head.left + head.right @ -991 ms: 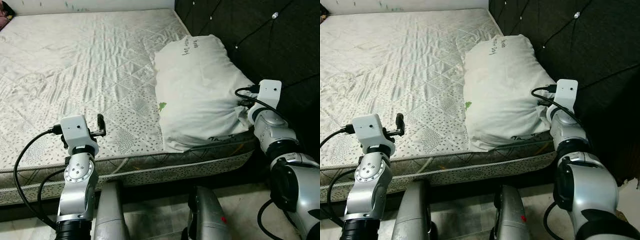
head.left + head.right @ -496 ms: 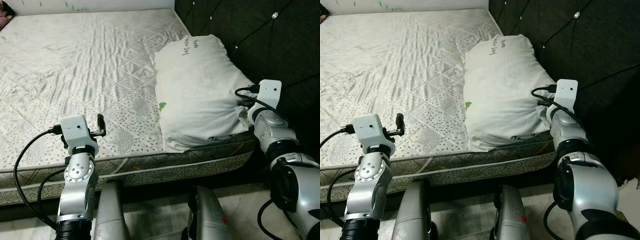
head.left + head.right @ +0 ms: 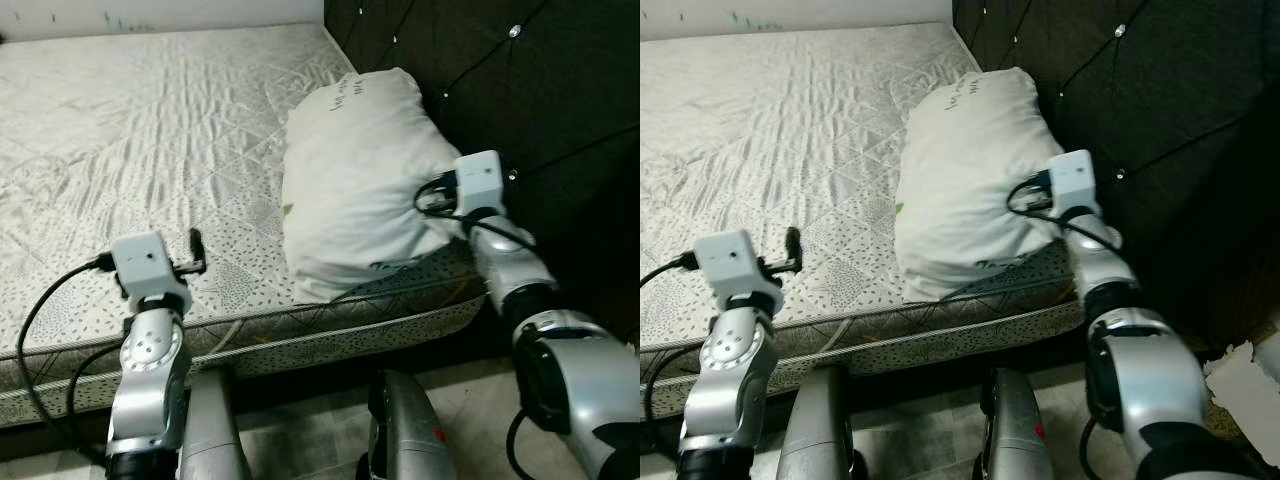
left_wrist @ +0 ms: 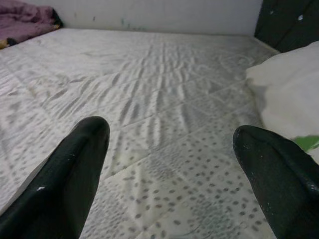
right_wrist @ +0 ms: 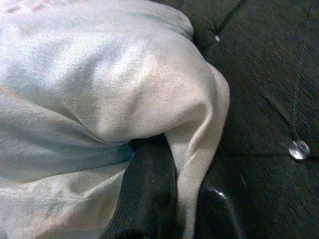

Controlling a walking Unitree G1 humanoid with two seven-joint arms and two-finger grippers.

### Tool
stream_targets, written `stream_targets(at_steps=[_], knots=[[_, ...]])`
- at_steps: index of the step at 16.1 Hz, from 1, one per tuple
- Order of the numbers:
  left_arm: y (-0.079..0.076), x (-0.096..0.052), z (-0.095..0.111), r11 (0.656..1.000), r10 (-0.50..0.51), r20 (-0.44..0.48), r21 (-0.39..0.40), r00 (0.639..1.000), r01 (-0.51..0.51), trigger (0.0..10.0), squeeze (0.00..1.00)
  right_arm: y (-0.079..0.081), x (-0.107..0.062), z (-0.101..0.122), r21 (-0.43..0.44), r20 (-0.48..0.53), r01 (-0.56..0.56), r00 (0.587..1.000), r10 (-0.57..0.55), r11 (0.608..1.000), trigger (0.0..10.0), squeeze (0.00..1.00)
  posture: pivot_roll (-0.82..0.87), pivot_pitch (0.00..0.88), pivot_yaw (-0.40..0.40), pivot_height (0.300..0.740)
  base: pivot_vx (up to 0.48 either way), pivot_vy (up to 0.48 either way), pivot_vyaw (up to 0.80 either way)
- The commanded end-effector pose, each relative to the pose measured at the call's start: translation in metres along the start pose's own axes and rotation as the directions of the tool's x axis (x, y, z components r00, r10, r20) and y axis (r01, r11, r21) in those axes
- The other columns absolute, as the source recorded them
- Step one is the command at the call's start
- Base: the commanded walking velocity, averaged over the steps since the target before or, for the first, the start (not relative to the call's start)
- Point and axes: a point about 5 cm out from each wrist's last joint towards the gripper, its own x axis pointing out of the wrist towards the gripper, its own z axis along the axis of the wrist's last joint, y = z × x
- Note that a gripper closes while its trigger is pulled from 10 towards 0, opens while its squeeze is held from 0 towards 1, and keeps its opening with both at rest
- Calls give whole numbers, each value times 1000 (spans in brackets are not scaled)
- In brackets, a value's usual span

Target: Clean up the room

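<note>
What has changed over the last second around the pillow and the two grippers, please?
The right gripper, pinching the near right corner of the white pillow, has lifted it and drawn it in over the mattress, so the near end now bulges up. The whole picture has also shifted, so the camera has moved a little. The left gripper stays open and low over the mattress, and the pillow still lies along the dark headboard.

pillow (image 3: 350, 170): white woven cloth, matt, creased
mattress (image 3: 150, 140): quilted cloth, faint sheen, speckled print near the edge
headboard (image 3: 540, 90): dark tufted upholstery, matt, with shiny round studs
left gripper (image 4: 174, 164) fingers (image 4: 75, 169): black, smooth, matt
arms: silver metal, satin
</note>
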Motion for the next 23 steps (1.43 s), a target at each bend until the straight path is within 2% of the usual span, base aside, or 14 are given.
stream_targets(at_steps=[1, 4, 5, 8, 9, 10, 14, 16, 17, 18, 23], knots=[[2, -1, 4, 1000, 15, 10, 7, 1000, -15, 10000, 0, -2, 6, 27, 3, 91, 1, 996, -2, 1000, 0, 0, 121, 0, -52, 556, 0, 0, 0], [2, 2, 6, 1000, 14, 12, 9, 1000, -14, 10000, 0, -5, 7, 30, -65, 75, 3, 997, 2, 998, 0, 0, 114, 3, -51, 556, 0, 0, 0], [3, 2, 7, 1000, 18, 16, 8, 1000, -19, 10000, 0, -12, 8, 34, -68, 72, 39, 997, -34, 997, 0, 0, 119, 7, -58, 556, 0, 0, 0], [9, 0, 8, 998, 54, 20, 15, 998, -54, 10000, 0, -47, 5, 47, -19, 73, 218, 974, -216, 976, 0, 0, 127, 16, -69, 556, 0, 0, 0], [10, 0, 7, 998, 57, 19, 16, 998, -57, 10000, 0, -50, 5, 48, -18, 77, 232, 970, -230, 972, 0, 0, 129, 18, -71, 556, 0, 0, 0], [12, -3, 7, 997, 74, 18, 20, 997, -74, 10000, 0, -61, 1, 46, -22, 85, 276, 958, -273, 961, 0, 0, 133, 12, -75, 556, 0, 0, 0], [13, -2, 7, 996, 85, 16, 20, 996, -85, 10000, 0, -82, -9, 33, -31, 73, 371, 927, -368, 928, 0, 0, 124, 7, -68, 556, 0, 0, 0], [10, 0, 7, 996, 82, 15, 19, 997, -82, 10000, 0, -84, -13, 23, -13, 46, 383, 923, -382, 924, 0, 0, 118, 0, -61, 556, 0, 0, 0], [9, 1, 7, 997, 78, 18, 18, 997, -78, 10000, 0, -83, -13, 22, -15, 44, 379, 925, -378, 925, 3137, 0, 117, 0, -60, 556, 0, 0, 0], [8, 2, 8, 997, 77, 21, 17, 997, -77, 10000, 0, -81, -12, 22, -8, 44, 370, 928, -369, 929, 10000, 1000, 117, 0, -60, 556, 0, 0, 0], [12, 2, 10, 995, 94, 30, 18, 995, -95, 10000, 0, -72, -8, 28, 0, 61, 349, 936, -348, 937, 10000, 1000, 130, 0, -70, 556, 0, 0, 0]])
